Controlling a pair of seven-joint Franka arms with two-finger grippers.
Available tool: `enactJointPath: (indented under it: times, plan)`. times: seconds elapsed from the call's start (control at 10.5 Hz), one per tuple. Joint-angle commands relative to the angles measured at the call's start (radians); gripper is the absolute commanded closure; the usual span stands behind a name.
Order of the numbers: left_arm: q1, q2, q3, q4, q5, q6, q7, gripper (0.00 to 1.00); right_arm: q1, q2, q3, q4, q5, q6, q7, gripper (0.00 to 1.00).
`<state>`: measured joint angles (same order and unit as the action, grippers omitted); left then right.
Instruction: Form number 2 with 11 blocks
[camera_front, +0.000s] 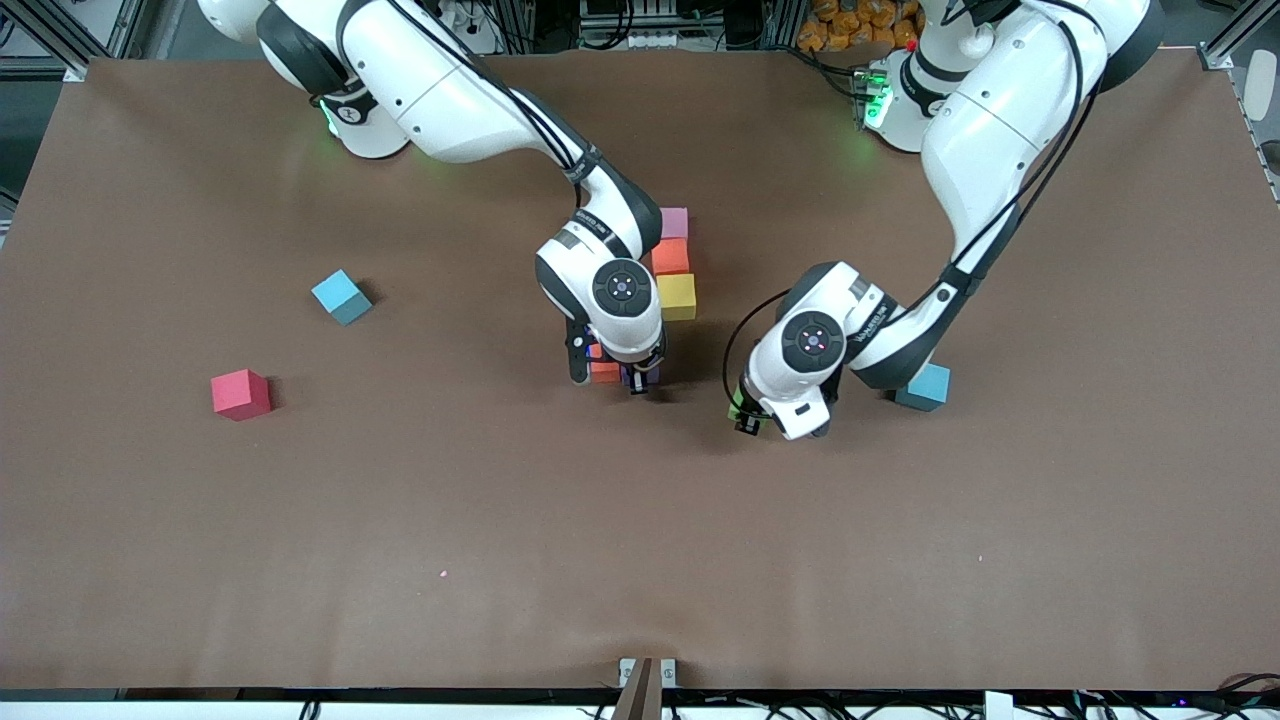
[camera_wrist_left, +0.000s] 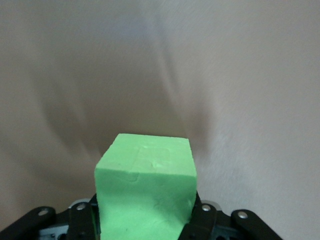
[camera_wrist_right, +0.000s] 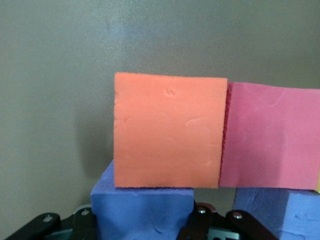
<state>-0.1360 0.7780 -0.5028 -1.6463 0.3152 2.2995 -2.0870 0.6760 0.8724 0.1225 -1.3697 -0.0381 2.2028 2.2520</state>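
Green block (camera_wrist_left: 145, 192) gripped in left tool (camera_front: 748, 412).

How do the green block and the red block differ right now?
The green block is clamped in the left gripper jaws, while the red block lies loose on the table, no gripper near it. The green block is close to the partly built number 2; the red block sits well off toward the right arm's end. Both look like same-sized matte cubes.
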Motion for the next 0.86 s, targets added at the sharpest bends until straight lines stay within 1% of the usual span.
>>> enactJointPath:
  times: [0.0,0.29,0.38,0.48,0.57,0.76]
  plan:
    - [-0.039,-0.037,0.004,-0.035,0.022,0.014,-0.152,0.4,0.016,-0.006,-0.007,-0.014,-0.014,0.003,0.041,0.45]
    - [-0.059,-0.036,0.004,-0.036,0.022,0.021,-0.261,0.4,0.019,-0.006,-0.007,-0.015,-0.014,-0.003,0.041,0.44]
    - [-0.059,-0.037,0.004,-0.036,0.022,0.023,-0.283,0.4,0.019,-0.007,-0.007,-0.023,-0.014,-0.003,0.041,0.42]
    - [-0.062,-0.037,0.004,-0.036,0.022,0.027,-0.306,0.4,0.016,-0.007,-0.007,-0.023,-0.014,-0.012,0.04,0.32]
    - [-0.066,-0.037,0.004,-0.036,0.022,0.031,-0.324,0.4,0.014,-0.009,-0.007,-0.023,-0.014,-0.018,0.04,0.0]
    - [-0.074,-0.037,0.004,-0.035,0.022,0.043,-0.358,0.4,0.011,-0.022,-0.007,-0.016,-0.014,-0.027,0.038,0.0]
